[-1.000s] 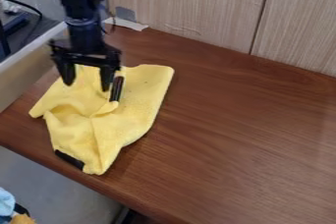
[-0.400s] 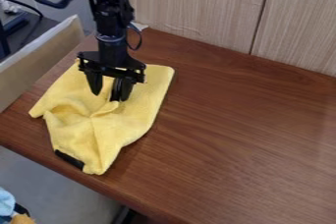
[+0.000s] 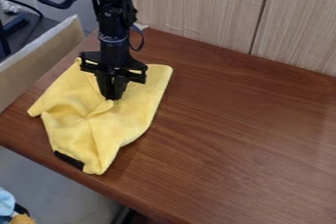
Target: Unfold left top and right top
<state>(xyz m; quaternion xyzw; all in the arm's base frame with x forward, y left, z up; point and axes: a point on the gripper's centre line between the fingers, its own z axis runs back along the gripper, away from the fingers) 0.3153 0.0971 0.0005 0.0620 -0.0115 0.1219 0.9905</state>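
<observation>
The black gripper (image 3: 112,95) hangs over the upper middle of the yellow cloth (image 3: 134,120), its two fingers brought together at the fold where the dark tag lay, so it appears shut on the cloth there. The cloth lies crumpled on the left part of the table, with creases running down from the fingertips. Its upper right corner lies flat, and a black strip (image 3: 68,159) shows at its lower left edge. The dark tag by the fingertips is hidden or blends with them.
The brown wooden table (image 3: 242,139) extends to the right of the cloth. Behind it stands a pale wood-grain wall (image 3: 190,7). A beige board (image 3: 39,58) borders the table's left side, and the front edge runs just below the cloth's lower end.
The gripper has moved right and slightly down from the cloth's upper left, and its fingers have closed at the fold beside the dark tag. The cloth has shifted very slightly.
</observation>
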